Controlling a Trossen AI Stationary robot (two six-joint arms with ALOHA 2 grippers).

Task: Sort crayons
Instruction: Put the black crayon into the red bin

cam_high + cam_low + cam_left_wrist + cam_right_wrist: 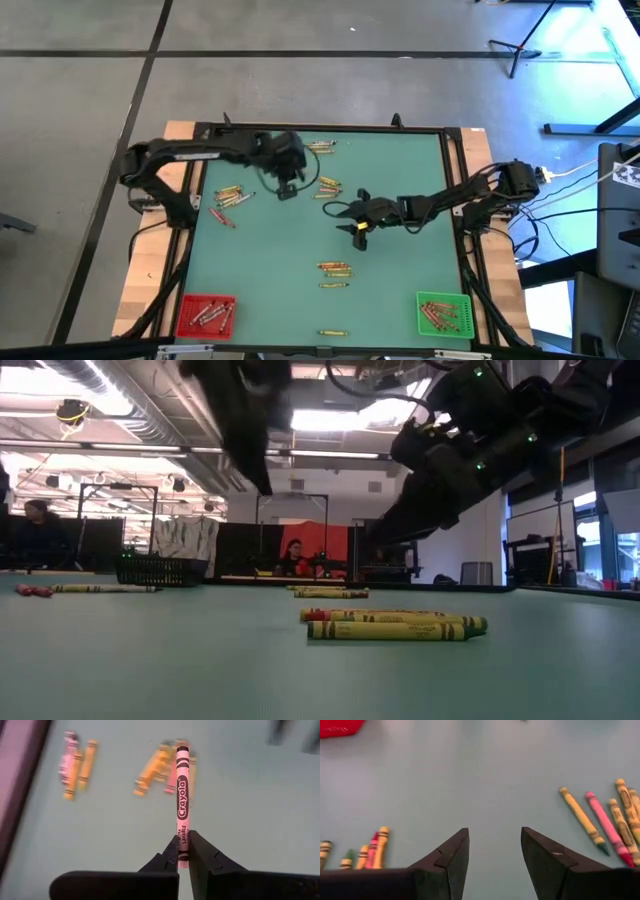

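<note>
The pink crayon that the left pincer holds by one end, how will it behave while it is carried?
The pink crayon sticks out straight from the shut left pincer, so it is probably stiff. It is pinched only at its end, so it may swivel or slip. It looks round and thin, so it will likely roll once released on the table.

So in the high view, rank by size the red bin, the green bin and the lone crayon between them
1. Red bin and green bin: alike, no ranking.
2. Lone crayon: far smaller.
</note>
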